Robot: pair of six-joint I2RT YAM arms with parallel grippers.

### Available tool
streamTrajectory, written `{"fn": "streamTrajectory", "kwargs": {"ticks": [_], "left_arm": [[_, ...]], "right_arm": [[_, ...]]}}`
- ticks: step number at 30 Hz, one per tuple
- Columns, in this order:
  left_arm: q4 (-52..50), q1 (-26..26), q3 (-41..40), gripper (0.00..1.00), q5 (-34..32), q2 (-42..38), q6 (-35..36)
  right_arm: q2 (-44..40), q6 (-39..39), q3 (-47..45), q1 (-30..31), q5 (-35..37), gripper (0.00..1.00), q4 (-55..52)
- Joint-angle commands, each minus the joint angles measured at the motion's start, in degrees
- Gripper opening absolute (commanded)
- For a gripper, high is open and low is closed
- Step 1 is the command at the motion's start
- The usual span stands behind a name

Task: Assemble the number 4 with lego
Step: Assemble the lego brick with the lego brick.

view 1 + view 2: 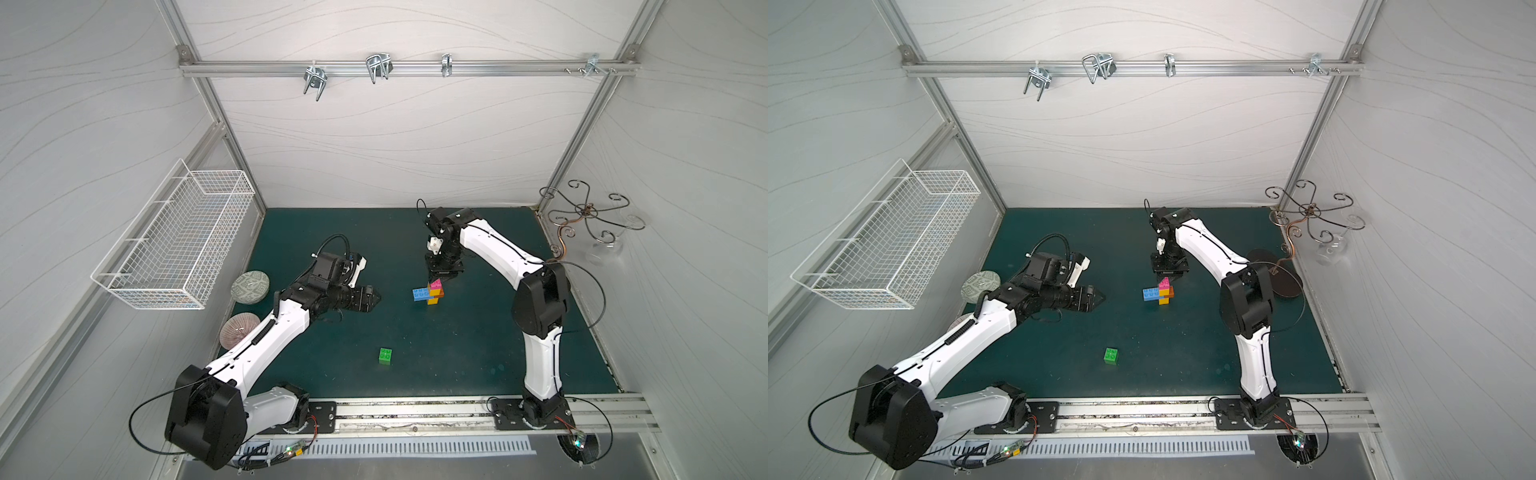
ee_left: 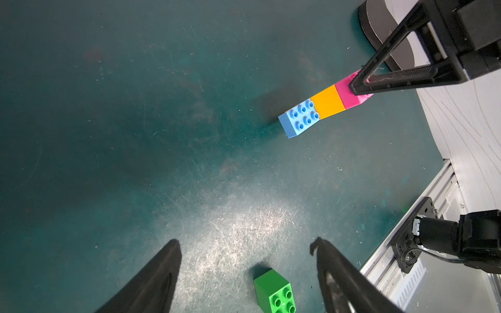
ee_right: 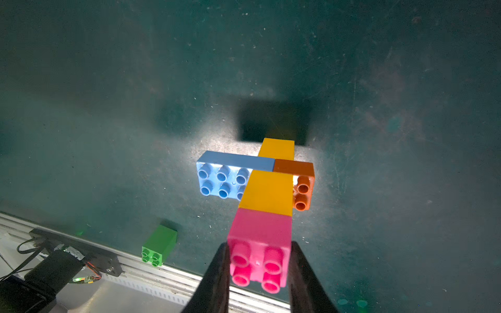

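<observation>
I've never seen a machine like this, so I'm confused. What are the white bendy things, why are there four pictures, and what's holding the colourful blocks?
Those are two robot arms at a dark green table. Two pictures look down from overhead; two come from a camera on each arm's wrist. Each arm ends in a pincher called an end effector. The right end effector is shut on the pink brick topping a joined stack of yellow, orange and blue bricks. The left end effector is open, holding nothing. A green brick lies alone on the table; two patterned discs sit beside the left arm.
</observation>
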Motion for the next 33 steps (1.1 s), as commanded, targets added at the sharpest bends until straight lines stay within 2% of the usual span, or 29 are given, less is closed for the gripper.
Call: {"fn": "streamTrajectory", "kwargs": {"ticks": [1,14,33], "left_arm": [[1.3,-0.2,0.5,0.80,1.2,-0.1,0.9],[1.2,-0.2,0.5,0.80,1.5,-0.2,1.0],[1.4,-0.2,0.3,0.80,0.0,-1.3,0.8]], "right_arm": [[6.2,-1.4,-2.6,-0.1,2.1,0.22,-1.9],[6.4,-1.4,-5.4,-0.9,1.3,0.22,-0.7],[1.8,-0.6,1.1,-1.3,-0.1,0.40,-2.8]]}}
